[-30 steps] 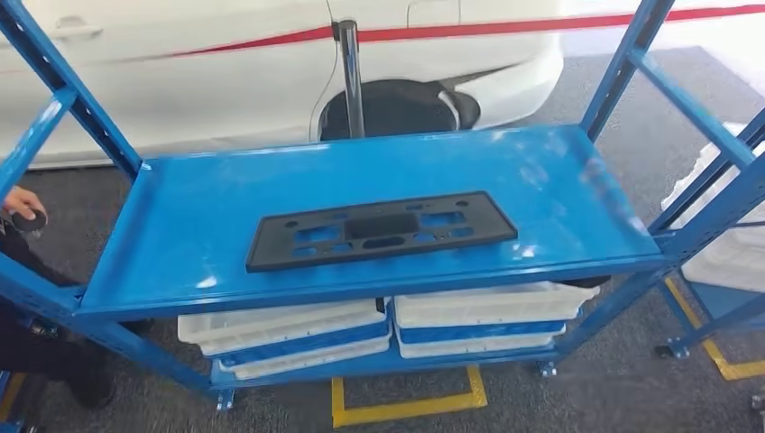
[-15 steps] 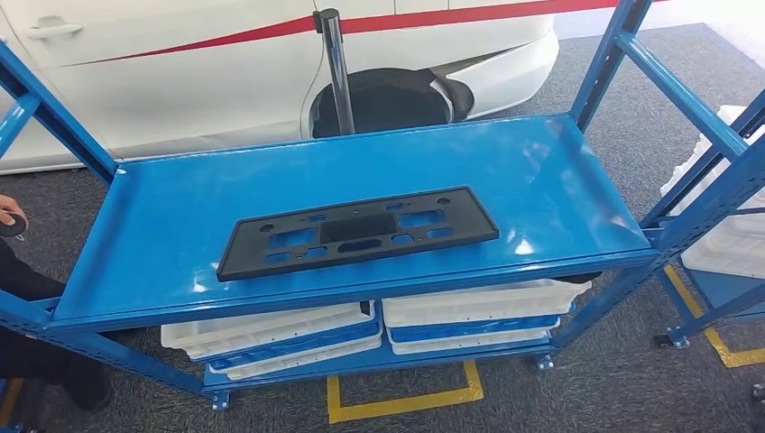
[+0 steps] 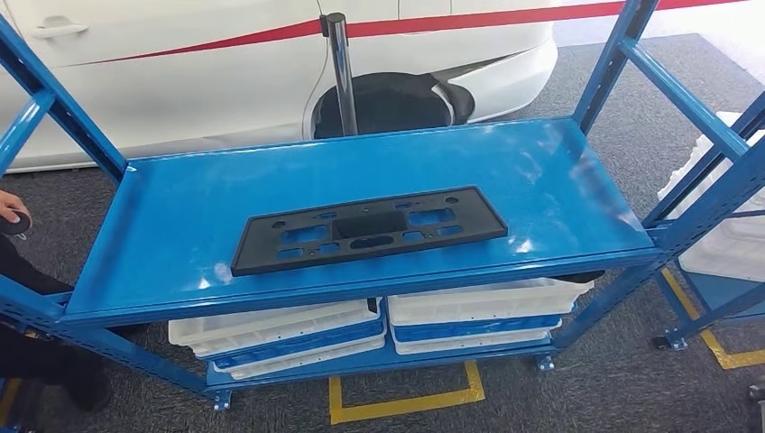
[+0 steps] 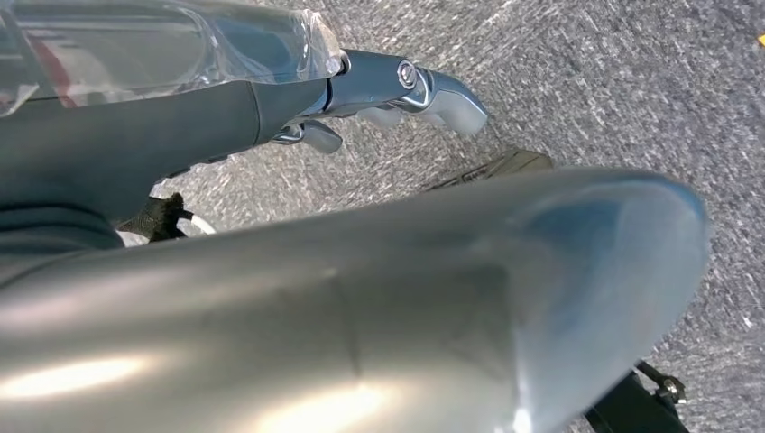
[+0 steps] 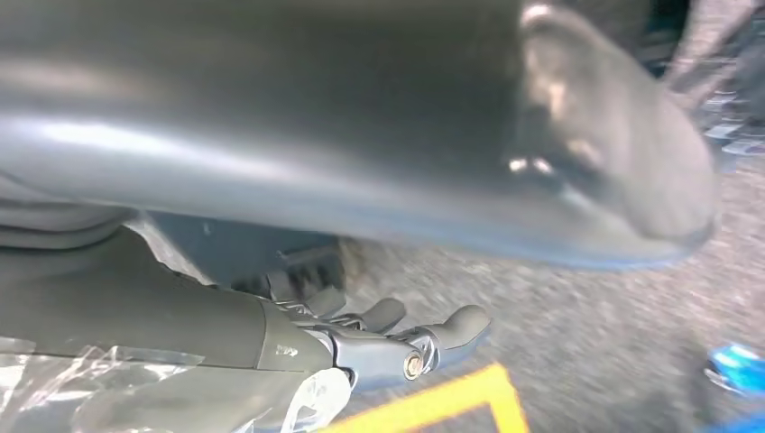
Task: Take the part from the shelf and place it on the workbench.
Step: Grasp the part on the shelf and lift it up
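Black perforated plate (image 3: 368, 229) flat on blue shelf (image 3: 180, 207), near front edge. Left hand (image 4: 397, 90) and right hand (image 5: 397, 338) hanging, loosely spread, holding nothing. Risk: thin part sliding off during pickup.

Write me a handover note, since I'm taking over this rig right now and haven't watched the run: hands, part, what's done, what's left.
Left hand: hangs over the grey carpet, fingers apart, holding nothing.
Right hand: also hangs low over the floor, fingers apart, holding nothing.
Part: the black plastic part lies flat on the blue shelf, toward its front edge, untouched.
White trays are stacked on the level below. A person's hand is at the shelf's left end.
Done: robot faces the shelf.
Left: reach, grasp the part, carry it to the workbench.
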Robot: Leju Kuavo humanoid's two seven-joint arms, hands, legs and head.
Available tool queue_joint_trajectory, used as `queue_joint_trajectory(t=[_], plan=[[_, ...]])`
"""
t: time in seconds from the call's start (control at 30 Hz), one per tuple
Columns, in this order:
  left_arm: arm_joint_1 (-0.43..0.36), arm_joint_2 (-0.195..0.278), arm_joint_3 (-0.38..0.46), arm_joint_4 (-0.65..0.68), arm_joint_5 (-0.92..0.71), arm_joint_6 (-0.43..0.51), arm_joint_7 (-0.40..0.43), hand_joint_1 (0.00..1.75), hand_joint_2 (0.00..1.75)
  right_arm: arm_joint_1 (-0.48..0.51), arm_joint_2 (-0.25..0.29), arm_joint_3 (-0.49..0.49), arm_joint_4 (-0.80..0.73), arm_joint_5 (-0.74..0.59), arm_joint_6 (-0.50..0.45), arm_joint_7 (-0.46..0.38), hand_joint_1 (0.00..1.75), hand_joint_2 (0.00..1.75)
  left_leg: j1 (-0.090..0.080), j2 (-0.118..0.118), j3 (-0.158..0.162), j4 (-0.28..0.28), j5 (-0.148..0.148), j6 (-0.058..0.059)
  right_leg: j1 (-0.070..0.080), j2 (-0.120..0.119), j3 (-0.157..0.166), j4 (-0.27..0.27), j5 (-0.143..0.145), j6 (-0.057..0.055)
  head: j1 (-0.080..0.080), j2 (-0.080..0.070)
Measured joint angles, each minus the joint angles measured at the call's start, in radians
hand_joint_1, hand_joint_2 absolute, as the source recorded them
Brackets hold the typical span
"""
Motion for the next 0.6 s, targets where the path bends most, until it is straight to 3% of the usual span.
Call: queue_joint_trajectory(t=[0.37, 0.6], plan=[[-0.001, 0.001, -0.014, 0.000, 0.023, 0.000, 0.000, 0.00, 0.00, 0.015, -0.094, -0.020, -0.378, -0.016, 0.008, -0.042, 0.00, 0.00, -0.001, 0.001, 0.000, 0.002, -0.001, 0.002, -0.002, 0.001, 0.001, -0.001, 0.000, 0.001, 0.000, 0.000], [0.000, 0.002, -0.015, 0.000, 0.051, 0.007, -0.007, 0.00, 0.00, 0.048, -0.131, -0.074, -0.616, -0.166, -0.057, -0.177, 0.00, 0.00, -0.001, 0.001, 0.000, 0.003, -0.001, 0.002, -0.002, 0.001, 0.001, 0.000, 0.000, 0.001, 0.000, 0.000]])
